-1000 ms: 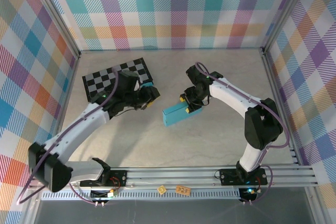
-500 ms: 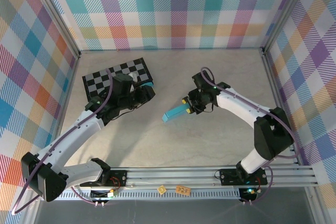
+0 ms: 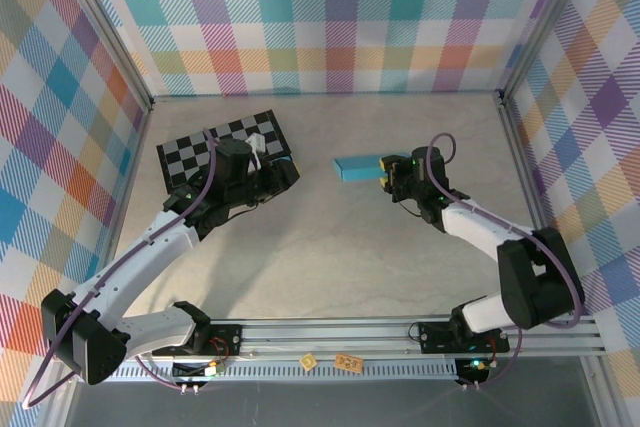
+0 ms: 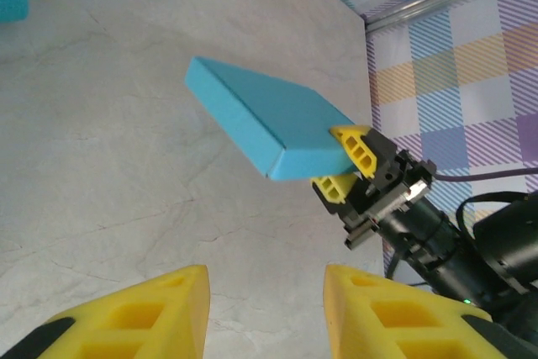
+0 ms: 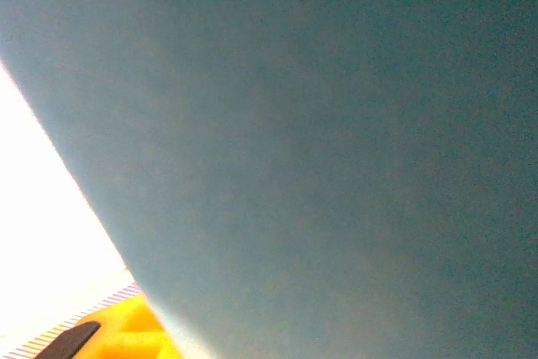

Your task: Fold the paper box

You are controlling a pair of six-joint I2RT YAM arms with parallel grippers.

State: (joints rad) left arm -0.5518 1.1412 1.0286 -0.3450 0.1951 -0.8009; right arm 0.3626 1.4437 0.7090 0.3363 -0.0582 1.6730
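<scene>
One end of the paper box (image 3: 357,166) sits clamped in the right gripper (image 4: 346,167), long axis running toward the parted, empty left gripper (image 4: 265,292), well apart.

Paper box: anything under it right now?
Bare table shows around the paper box in the left wrist view. The right pincer clamps one end, with one finger on either side. The patch straight below is bare.
</scene>
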